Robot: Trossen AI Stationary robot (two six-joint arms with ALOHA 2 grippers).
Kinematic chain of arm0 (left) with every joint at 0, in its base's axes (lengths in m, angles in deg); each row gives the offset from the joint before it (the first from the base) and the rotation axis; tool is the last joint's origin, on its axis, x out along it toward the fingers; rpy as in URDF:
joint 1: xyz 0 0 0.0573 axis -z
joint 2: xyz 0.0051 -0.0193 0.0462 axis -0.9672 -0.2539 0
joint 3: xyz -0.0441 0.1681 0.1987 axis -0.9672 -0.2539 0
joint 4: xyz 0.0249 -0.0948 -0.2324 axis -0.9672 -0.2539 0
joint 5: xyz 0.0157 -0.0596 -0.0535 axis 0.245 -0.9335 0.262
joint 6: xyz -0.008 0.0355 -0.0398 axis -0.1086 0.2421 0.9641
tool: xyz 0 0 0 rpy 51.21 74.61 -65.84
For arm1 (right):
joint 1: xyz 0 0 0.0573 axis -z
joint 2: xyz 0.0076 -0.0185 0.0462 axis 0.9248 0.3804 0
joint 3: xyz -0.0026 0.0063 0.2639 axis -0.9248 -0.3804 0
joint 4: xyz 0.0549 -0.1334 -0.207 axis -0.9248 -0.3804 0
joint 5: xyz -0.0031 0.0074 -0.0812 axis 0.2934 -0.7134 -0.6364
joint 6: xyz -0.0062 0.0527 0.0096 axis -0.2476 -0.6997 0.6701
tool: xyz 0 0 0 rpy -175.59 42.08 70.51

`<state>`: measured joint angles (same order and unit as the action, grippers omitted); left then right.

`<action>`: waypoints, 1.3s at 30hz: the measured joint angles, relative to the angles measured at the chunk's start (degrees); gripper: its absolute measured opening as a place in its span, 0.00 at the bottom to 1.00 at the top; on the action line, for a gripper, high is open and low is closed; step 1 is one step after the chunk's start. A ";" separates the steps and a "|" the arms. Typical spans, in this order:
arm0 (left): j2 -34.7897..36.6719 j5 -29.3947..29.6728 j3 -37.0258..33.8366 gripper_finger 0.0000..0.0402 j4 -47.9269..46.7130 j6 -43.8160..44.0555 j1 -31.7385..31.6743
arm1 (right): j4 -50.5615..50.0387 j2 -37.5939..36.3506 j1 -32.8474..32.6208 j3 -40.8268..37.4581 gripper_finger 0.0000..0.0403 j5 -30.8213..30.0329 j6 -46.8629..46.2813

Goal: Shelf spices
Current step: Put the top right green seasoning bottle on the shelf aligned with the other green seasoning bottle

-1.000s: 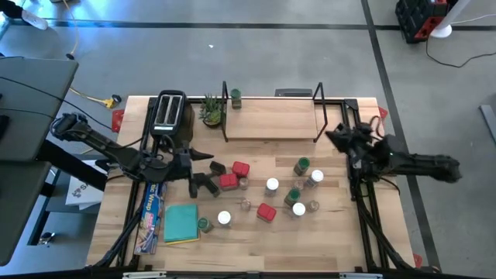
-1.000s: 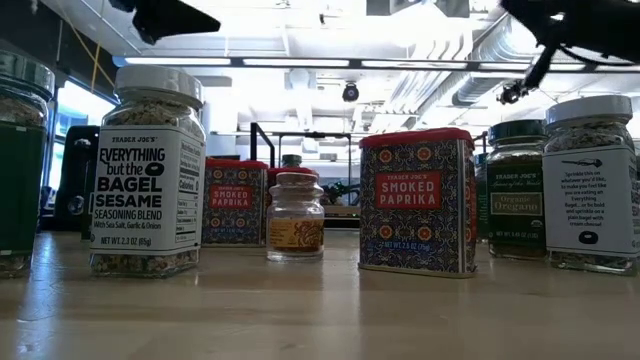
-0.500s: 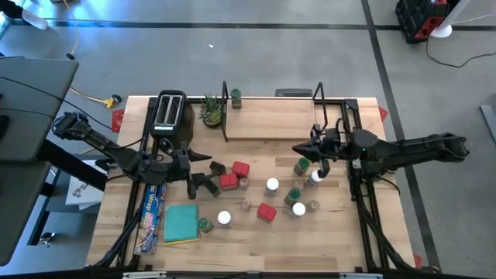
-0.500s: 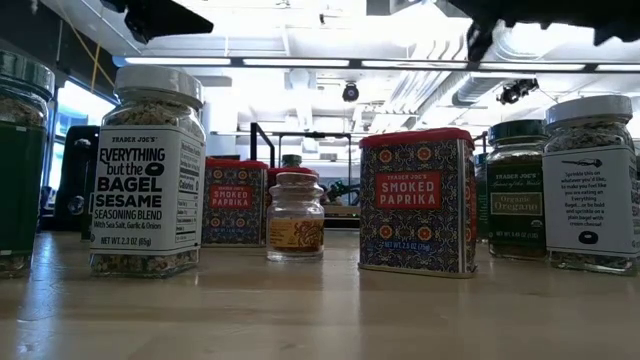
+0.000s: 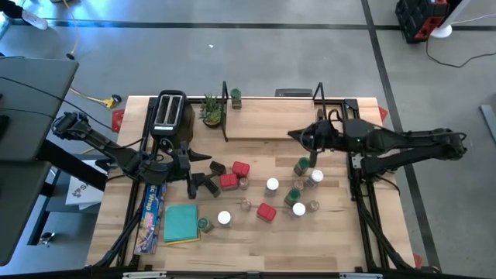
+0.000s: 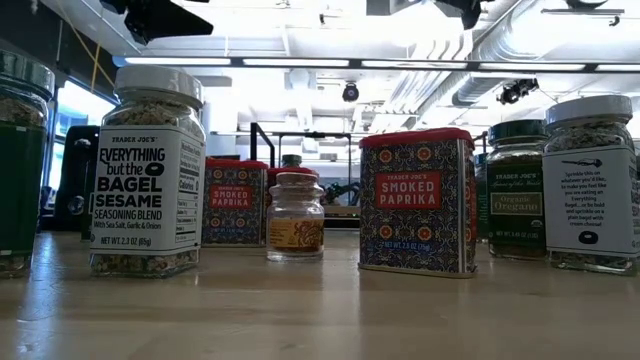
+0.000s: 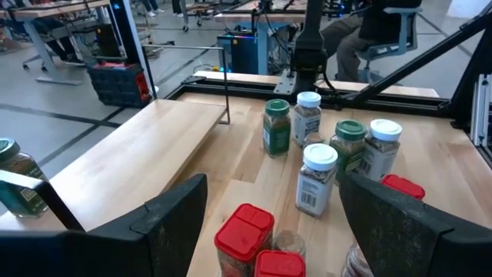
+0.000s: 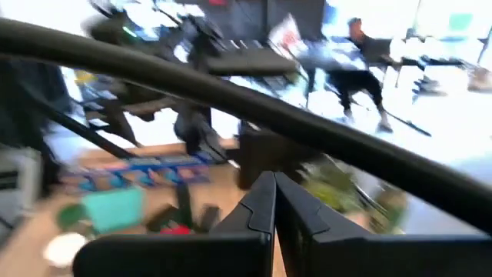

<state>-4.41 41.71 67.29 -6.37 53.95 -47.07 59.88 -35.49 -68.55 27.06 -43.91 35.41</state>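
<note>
Several spices stand on the table in front of the shelf [image 5: 271, 120]: red tins [image 5: 240, 168], white-lidded jars [image 5: 272, 185], green-lidded jars [image 5: 301, 165] and tiny clear jars [image 5: 246, 204]. One green-lidded jar [image 5: 235, 98] stands on the shelf's far left corner. My left gripper [image 5: 203, 174] hovers open left of the red tins; in its wrist view, the gripper [image 7: 280, 223] has red tins [image 7: 244, 235] below its fingers. My right gripper [image 5: 297, 136] is shut and holds nothing, in the air over the shelf's near right edge, above the jars.
A black toaster [image 5: 169, 112] and a small potted plant [image 5: 211, 111] stand left of the shelf. A teal pad [image 5: 180, 223] and a long box of wrap [image 5: 153, 217] lie at the near left. Black frame rails [image 5: 364, 209] run along the table's right side.
My right gripper has swung out from the table's right edge toward the left, risen, and rolled about its own axis. It now hangs over the shelf's near right edge and has stayed shut. The spices have not moved.
</note>
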 joint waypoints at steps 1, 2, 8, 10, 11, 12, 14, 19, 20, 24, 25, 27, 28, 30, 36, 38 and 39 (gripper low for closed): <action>0.00 0.01 0.00 0.72 -0.01 0.00 0.00 | -2.80 0.59 0.08 1.80 0.00 -0.29 -0.03; 0.00 -0.01 0.00 0.72 -0.18 0.00 0.00 | -5.45 1.29 0.15 3.42 0.00 0.04 -0.01; 0.00 -0.08 0.00 0.72 -2.79 1.38 0.00 | -16.21 6.46 0.91 11.68 0.00 4.46 0.00; 0.00 -0.06 0.01 0.72 -3.31 1.40 0.00 | -19.58 8.02 0.92 13.53 0.00 4.67 0.01; 0.00 0.02 0.00 0.72 -3.43 1.40 0.00 | -20.57 8.69 0.92 14.12 0.00 4.71 0.00; 0.00 0.03 0.00 0.72 -3.39 1.42 0.00 | -21.11 9.32 0.92 14.45 0.00 4.82 0.01; 0.00 0.04 0.01 0.72 -3.39 1.44 -0.02 | -21.08 10.45 0.92 14.54 0.00 5.70 0.03; 0.00 0.02 0.00 0.72 -3.34 1.53 0.00 | -20.81 13.40 0.92 14.52 0.00 9.32 1.07; 0.00 0.04 0.00 0.72 -3.32 1.53 0.00 | -20.72 13.97 0.92 14.53 0.00 9.81 1.07; 0.00 0.06 0.01 0.72 -2.70 1.53 -0.09 | -20.59 15.73 0.92 14.55 0.00 10.08 0.43; 0.00 0.06 0.00 0.72 -2.69 1.53 -0.09 | -20.59 16.08 0.92 14.61 0.00 10.76 -0.09; 0.00 0.06 0.01 0.72 -2.72 1.54 -0.09 | -20.75 16.83 1.35 14.65 0.00 14.61 -3.06; 0.00 0.06 0.00 0.72 -2.72 1.57 -0.09 | -20.83 17.34 1.90 14.65 0.00 16.09 -4.50; 0.00 0.06 0.00 0.72 -2.71 1.57 -0.09 | -21.01 18.33 2.85 14.65 0.00 17.15 -6.61; 0.00 0.08 0.01 0.72 -2.73 1.57 -0.09 | -25.47 21.00 3.51 14.65 0.00 17.90 -3.39; 0.00 0.06 0.00 0.72 -2.80 1.57 -0.09 | -28.20 21.29 3.43 14.66 0.00 18.79 -3.81; 0.00 -0.01 0.00 0.72 -2.82 1.57 -0.09 | -30.45 21.34 3.47 15.00 0.01 19.17 -5.50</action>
<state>-4.41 41.71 67.29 -9.19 55.52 -47.15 29.43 -14.15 -65.07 42.06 -24.74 29.91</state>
